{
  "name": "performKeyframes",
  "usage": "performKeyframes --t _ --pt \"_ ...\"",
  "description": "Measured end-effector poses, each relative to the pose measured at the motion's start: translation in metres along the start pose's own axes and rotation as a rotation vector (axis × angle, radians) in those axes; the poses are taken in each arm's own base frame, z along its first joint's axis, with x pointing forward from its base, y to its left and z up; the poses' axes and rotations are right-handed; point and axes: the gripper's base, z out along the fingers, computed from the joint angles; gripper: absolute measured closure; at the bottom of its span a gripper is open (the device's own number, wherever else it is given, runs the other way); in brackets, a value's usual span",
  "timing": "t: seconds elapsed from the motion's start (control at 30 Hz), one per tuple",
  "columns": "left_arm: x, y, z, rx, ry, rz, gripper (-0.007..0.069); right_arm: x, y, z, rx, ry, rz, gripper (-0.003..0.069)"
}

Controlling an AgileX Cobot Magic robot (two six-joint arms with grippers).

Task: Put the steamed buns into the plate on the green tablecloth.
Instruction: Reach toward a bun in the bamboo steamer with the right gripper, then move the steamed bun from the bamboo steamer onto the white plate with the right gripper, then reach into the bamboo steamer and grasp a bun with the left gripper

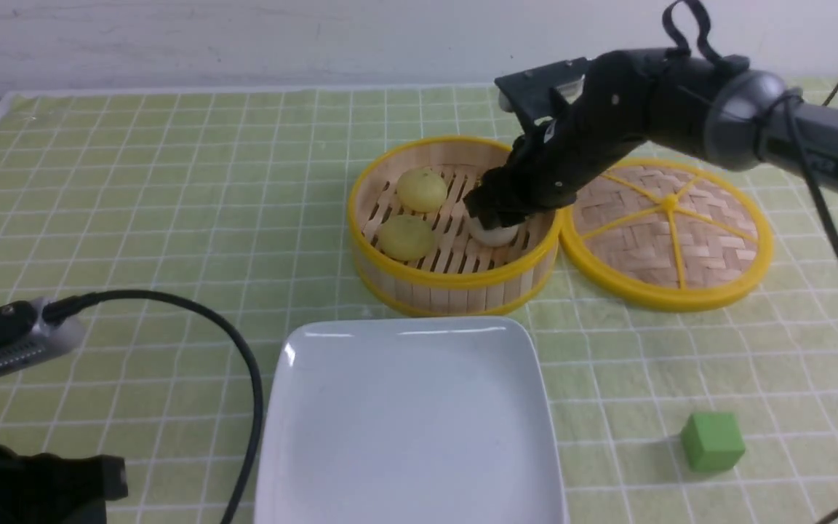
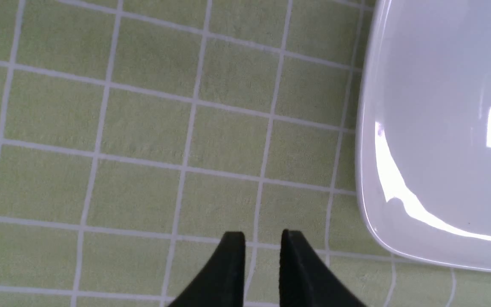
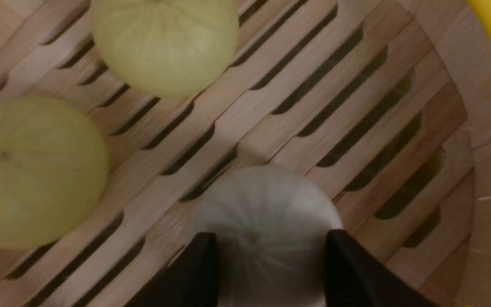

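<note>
Three steamed buns lie in the bamboo steamer (image 1: 455,280): two pale yellow ones (image 1: 423,189) (image 1: 406,237) and a greyish-beige one (image 1: 495,233). My right gripper (image 1: 495,215) reaches down into the steamer, its two fingers against either side of the greyish-beige bun (image 3: 267,204), which rests on the slats. The yellow buns (image 3: 164,42) (image 3: 28,170) lie apart from it. The white square plate (image 1: 404,327) sits empty on the green tablecloth (image 1: 135,182), in front of the steamer. My left gripper (image 2: 262,234) is partly open and empty, low over the cloth beside the plate's rim (image 2: 369,170).
The woven round lid (image 1: 670,233) lies flat, touching the steamer's right side. A small green cube (image 1: 712,440) sits at the front right. My left arm and its black cable (image 1: 244,364) lie at the front left, next to the plate.
</note>
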Motion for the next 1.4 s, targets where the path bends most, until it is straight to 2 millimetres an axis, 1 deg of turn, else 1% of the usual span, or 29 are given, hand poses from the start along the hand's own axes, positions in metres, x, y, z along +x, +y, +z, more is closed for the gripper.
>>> performKeyframes --t 0.1,0.17,0.2,0.23,0.3,0.33,0.37,0.4,0.43,0.47,0.53,0.57,0.6,0.63,0.7,0.8,0.87,0.9,0.93,1.0,1.03,1.1,1.17,1.2,1.23,1.27,1.33,1.37,1.4 --pt "-0.001 0.0 0.0 0.002 -0.006 0.0 0.0465 -0.001 -0.001 0.004 0.003 -0.017 0.001 0.0425" --pt "-0.001 0.0 0.0 0.003 -0.007 -0.001 0.0463 -0.004 0.001 -0.004 -0.002 -0.02 0.001 0.0586" --pt "-0.001 0.0 0.0 0.003 -0.007 -0.001 0.0463 -0.005 0.001 -0.006 -0.003 -0.018 0.002 0.0596" --pt "-0.001 0.0 0.0 0.003 -0.007 -0.001 0.0463 -0.007 0.004 -0.018 -0.013 -0.003 0.002 0.0636" --pt "-0.001 0.0 0.0 0.003 -0.007 -0.001 0.0461 -0.011 0.015 -0.049 -0.037 0.039 -0.016 0.0636" --pt "-0.001 0.0 0.0 0.003 -0.007 -0.001 0.0461 -0.011 0.016 -0.052 -0.039 0.042 -0.018 0.0636" --pt "-0.001 0.0 0.0 0.004 -0.009 -0.001 0.0461 -0.014 0.03 -0.088 -0.067 0.068 -0.042 0.0636" --pt "-0.001 0.0 0.0 0.004 -0.009 -0.001 0.0461 -0.014 0.036 -0.101 -0.077 0.075 -0.05 0.0636" --pt "-0.001 0.0 0.0 0.004 -0.009 -0.001 0.0461 -0.01 0.048 -0.124 -0.106 0.087 -0.059 0.0636" --pt "-0.001 0.0 0.0 0.005 -0.011 -0.001 0.0461 -0.005 0.056 -0.136 -0.124 0.096 -0.061 0.0636" --pt "-0.001 0.0 0.0 0.005 -0.012 -0.001 0.0457 0.018 0.076 -0.153 -0.177 0.133 -0.058 0.0636" --pt "-0.001 0.0 0.0 0.005 -0.012 -0.004 0.0454 0.032 0.085 -0.152 -0.195 0.155 -0.058 0.0636" --pt "-0.001 0.0 0.0 0.005 -0.012 -0.006 0.0454 0.033 0.087 -0.152 -0.2 0.156 -0.061 0.0636" --pt "-0.001 -0.001 0.0 0.006 -0.014 -0.015 0.0451 0.06 0.1 -0.14 -0.217 0.199 -0.062 0.0636" --pt "-0.001 -0.001 0.0 0.006 -0.015 -0.021 0.0447 0.088 0.106 -0.119 -0.21 0.22 -0.043 0.0635" --pt "-0.002 -0.001 0.0 0.008 -0.021 -0.024 0.0445 0.115 0.105 -0.092 -0.176 0.191 -0.027 0.0609" --pt "-0.002 -0.001 0.0 0.009 -0.025 -0.024 0.0445 0.121 0.103 -0.083 -0.162 0.168 -0.021 0.0583" --pt "-0.003 -0.001 0.0 0.011 -0.034 -0.025 0.0445 0.126 0.101 -0.073 -0.147 0.148 -0.015 0.0522" --pt "-0.003 -0.001 0.0 0.011 -0.034 -0.025 0.0445 0.127 0.101 -0.072 -0.146 0.151 -0.015 0.0511" --pt "-0.004 -0.001 0.0 0.016 -0.048 -0.026 0.0444 0.125 0.099 -0.069 -0.14 0.143 -0.012 0.0352" --pt "-0.005 -0.001 0.0 0.016 -0.051 -0.026 0.0444 0.124 0.1 -0.07 -0.141 0.146 -0.013 0.0339" --pt "-0.006 -0.002 0.0 0.019 -0.061 -0.028 0.0444 0.112 0.098 -0.084 -0.15 0.163 -0.023 0.0194" --pt "-0.006 -0.002 0.0 0.02 -0.063 -0.028 0.0444 0.095 0.094 -0.107 -0.155 0.174 -0.045 0.0132" --pt "-0.006 -0.002 0.0 0.02 -0.063 -0.028 0.0443 0.088 0.092 -0.119 -0.15 0.175 -0.056 0.013" --pt "-0.006 -0.002 0.0 0.02 -0.064 -0.028 0.0443 0.075 0.088 -0.144 -0.144 0.178 -0.067 0.0158" --pt "-0.006 -0.002 0.0 0.02 -0.064 -0.028 0.0443 0.073 0.085 -0.148 -0.137 0.178 -0.069 0.0165" --pt "-0.008 -0.003 0.001 0.034 -0.081 -0.036 0.0443 0.062 0.073 -0.192 -0.094 0.207 -0.083 0.033" --pt "-0.011 -0.005 0.003 0.048 -0.085 -0.049 0.0445 0.062 0.065 -0.217 -0.063 0.217 -0.076 0.0445" --pt "-0.012 -0.005 0.004 0.05 -0.085 -0.051 0.0446 0.062 0.064 -0.221 -0.055 0.218 -0.078 0.0466"
